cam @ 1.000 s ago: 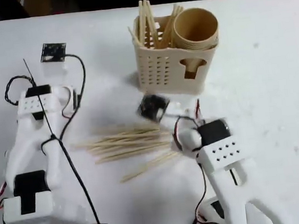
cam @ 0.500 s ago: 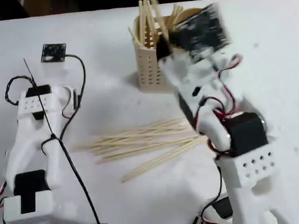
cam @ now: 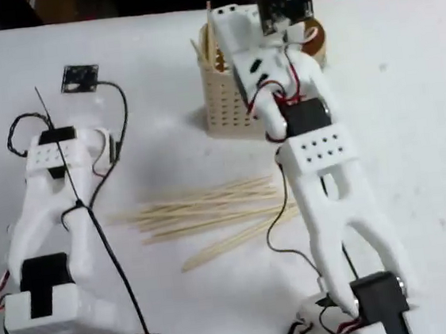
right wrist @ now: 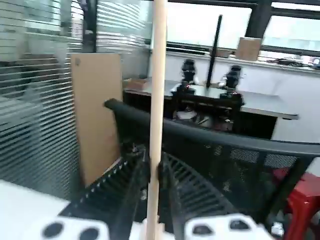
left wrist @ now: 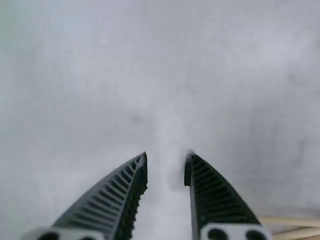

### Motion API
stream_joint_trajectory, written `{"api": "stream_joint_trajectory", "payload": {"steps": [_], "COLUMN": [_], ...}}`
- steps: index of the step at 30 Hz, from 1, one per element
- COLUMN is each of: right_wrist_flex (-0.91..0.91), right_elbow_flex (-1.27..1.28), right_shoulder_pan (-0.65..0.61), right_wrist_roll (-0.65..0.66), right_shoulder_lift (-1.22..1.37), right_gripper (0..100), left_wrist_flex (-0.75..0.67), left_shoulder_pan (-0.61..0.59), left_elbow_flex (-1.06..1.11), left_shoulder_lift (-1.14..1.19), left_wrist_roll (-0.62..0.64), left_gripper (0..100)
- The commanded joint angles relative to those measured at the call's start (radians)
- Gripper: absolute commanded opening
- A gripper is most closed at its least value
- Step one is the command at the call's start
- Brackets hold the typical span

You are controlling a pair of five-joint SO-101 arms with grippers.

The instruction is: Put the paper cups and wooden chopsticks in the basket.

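Your right tool (right wrist: 154, 172) clamps a chopstick (right wrist: 159, 75) over the basket (cam: 225, 111) at twelve o'clock. Your left tool (left wrist: 166, 167) hangs released above the worktop (left wrist: 150, 75).

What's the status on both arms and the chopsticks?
Left gripper open over bare table. Right gripper shut on a chopstick, arm above the basket. Loose chopsticks on the table, nothing blocking.

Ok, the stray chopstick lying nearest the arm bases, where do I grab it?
Take the stray chopstick near its middle, from straight above, closing across its width. It lies flat and slanted, apart from the pile, with bare table both sides.
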Motion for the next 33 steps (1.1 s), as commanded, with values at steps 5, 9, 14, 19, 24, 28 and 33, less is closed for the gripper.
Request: {"api": "stream_joint_trajectory", "payload": {"steps": [5,9,14,19,24,28,33], "right_wrist_flex": [-0.035,-0.035,-0.035,0.007,0.358,0.751,1.063], "right_elbow_flex": [-0.037,-0.009,0.021,0.026,0.029,0.029,0.037], "right_shoulder_pan": [0.041,0.042,0.045,0.059,0.131,0.189,0.246], "right_wrist_roll": [-0.012,-0.012,-0.012,-0.011,-0.006,-0.005,-0.005], "right_shoulder_lift": [-0.002,-0.012,-0.012,-0.015,-0.127,-0.242,-0.378], "right_gripper": [2.2,6.7,14.1,14.0,7.9,5.7,5.3], "left_wrist_flex": [0.006,0.006,0.006,0.002,-0.002,-0.002,0.006], "left_shoulder_pan": [-0.004,-0.004,-0.004,-0.004,-0.008,-0.005,-0.007], "left_elbow_flex": [-0.037,-0.037,-0.035,-0.020,-0.017,-0.017,-0.017], "left_shoulder_lift": [-0.004,-0.004,-0.004,-0.004,-0.004,-0.004,-0.015], "left_wrist_roll": [0.011,0.011,0.011,0.011,0.011,0.009,0.011], "left_gripper": [14,14,14,14,14,14,14]}}
